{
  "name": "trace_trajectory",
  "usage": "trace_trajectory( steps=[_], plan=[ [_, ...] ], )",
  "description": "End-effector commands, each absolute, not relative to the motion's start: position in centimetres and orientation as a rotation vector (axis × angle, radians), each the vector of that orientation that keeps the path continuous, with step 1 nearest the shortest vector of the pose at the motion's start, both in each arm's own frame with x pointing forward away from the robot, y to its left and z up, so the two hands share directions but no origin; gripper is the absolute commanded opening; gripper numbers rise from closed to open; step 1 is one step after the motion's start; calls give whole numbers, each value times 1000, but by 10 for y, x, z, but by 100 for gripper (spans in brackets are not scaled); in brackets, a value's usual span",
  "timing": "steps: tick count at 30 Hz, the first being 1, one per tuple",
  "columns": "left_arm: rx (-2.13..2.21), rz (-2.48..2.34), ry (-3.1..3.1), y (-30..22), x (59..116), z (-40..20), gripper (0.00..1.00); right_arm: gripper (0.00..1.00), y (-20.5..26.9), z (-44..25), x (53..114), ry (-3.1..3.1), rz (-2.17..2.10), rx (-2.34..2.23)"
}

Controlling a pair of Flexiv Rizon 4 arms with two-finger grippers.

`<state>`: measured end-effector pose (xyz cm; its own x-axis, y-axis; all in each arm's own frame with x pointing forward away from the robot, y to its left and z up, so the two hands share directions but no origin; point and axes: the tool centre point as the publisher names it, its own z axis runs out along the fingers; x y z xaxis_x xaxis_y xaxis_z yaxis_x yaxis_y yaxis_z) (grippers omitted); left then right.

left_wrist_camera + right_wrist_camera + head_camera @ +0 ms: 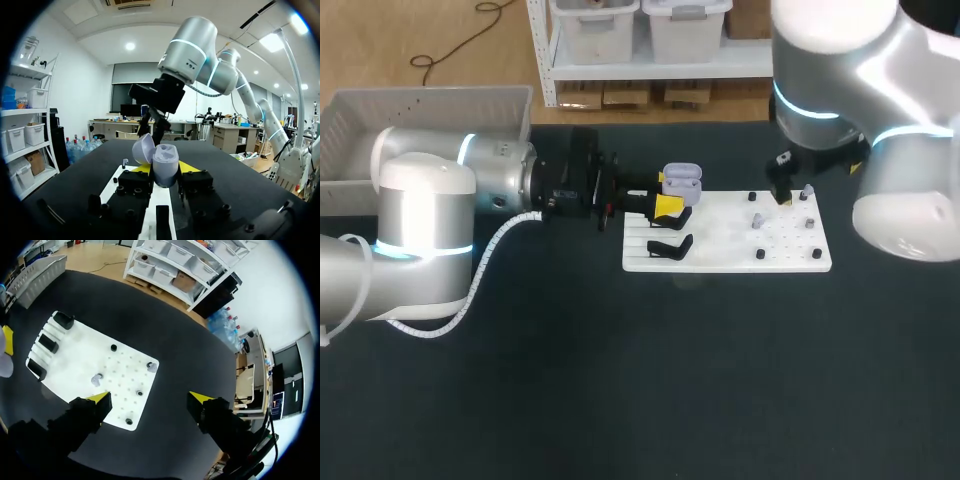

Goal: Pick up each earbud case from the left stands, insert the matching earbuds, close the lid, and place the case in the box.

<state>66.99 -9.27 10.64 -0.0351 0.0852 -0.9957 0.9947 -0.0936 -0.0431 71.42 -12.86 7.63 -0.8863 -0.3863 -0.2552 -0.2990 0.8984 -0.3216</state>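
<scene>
Case open, earbuds next.
The left gripper [665, 207] clamps the lavender earbud case [165, 162]; the right gripper [150, 399], fingers wide, must grasp an earbud [96, 378].

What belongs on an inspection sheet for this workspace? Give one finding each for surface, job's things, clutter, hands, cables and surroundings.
surface: dark table bearing a white board.
job's things: lavender earbud case, lid open, in the left hand; three black stands on the board, no case seen on them; small pale earbuds and black pegs on the board; white box at far left.
clutter: nothing seen.
hands: left hand shut on the earbud case; right hand open above the board.
cables: white ribbed hose along the left arm.
surroundings: nothing seen reaching over the table.
</scene>
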Motion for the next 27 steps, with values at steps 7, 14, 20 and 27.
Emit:
trace_trajectory(
  steps=[7,14,20,27],
  plan=[
    [1321,-1266,1250,-93,670,106,0,100,-144,68,743,2806,-307,-567],
    [1321,-1266,1250,-93,670,106,0,100,-145,56,745,2807,-300,-666],
    [1321,-1266,1250,-93,670,106,0,100,-140,46,742,2807,-304,-720],
    [1321,-1266,1250,-93,670,106,0,74,-138,39,744,2805,-303,-717]
  ],
)
